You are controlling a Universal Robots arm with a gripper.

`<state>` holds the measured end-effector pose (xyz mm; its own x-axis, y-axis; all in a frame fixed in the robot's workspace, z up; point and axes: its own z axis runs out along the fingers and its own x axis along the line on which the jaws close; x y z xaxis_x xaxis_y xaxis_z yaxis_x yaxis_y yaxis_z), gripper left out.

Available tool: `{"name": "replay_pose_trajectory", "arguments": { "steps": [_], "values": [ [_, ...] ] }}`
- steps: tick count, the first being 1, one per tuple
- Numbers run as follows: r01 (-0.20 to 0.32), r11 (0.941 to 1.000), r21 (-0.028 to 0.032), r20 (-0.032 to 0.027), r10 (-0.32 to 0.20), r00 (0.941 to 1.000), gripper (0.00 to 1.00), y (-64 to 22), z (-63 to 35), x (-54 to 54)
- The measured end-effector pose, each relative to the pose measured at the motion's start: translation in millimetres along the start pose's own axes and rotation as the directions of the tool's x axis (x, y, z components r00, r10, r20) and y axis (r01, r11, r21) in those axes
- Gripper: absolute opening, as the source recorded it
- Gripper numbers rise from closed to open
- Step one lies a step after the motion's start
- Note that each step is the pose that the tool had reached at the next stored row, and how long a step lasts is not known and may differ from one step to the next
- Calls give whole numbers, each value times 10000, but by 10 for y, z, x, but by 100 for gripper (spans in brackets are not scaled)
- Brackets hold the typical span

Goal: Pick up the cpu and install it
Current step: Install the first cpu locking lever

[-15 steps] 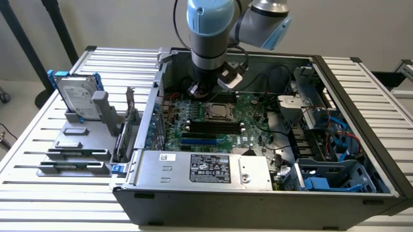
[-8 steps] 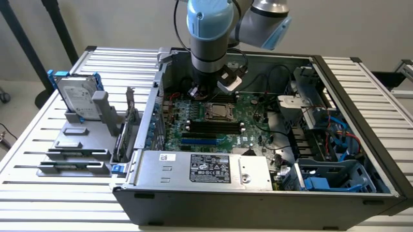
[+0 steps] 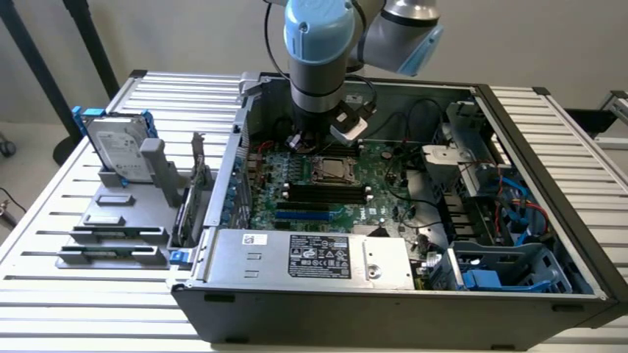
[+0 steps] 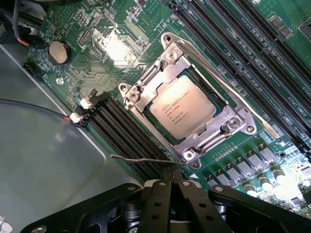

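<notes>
Cpu seated within socket frame; shut gripper just beside its edge

One cpu, one hard drive, one computer case

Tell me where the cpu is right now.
The cpu sits in the motherboard socket under its metal retention frame, inside the open computer case. In the exterior view it lies mid-board, just below the gripper, above the black memory slots.
</notes>
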<state>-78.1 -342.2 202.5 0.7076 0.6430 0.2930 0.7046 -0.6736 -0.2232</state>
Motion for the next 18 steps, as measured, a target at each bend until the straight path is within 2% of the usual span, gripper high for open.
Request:
{"name": "replay_pose_trajectory", "arguments": {
  "steps": [9,14,18],
  "values": [
    [1,10000,-21,19,-1,10000,11,30,23,21],
    [4,10000,-52,52,-4,10000,11,51,34,38],
    [3,10000,-91,99,-2,10000,11,54,49,55]
  ]
}}
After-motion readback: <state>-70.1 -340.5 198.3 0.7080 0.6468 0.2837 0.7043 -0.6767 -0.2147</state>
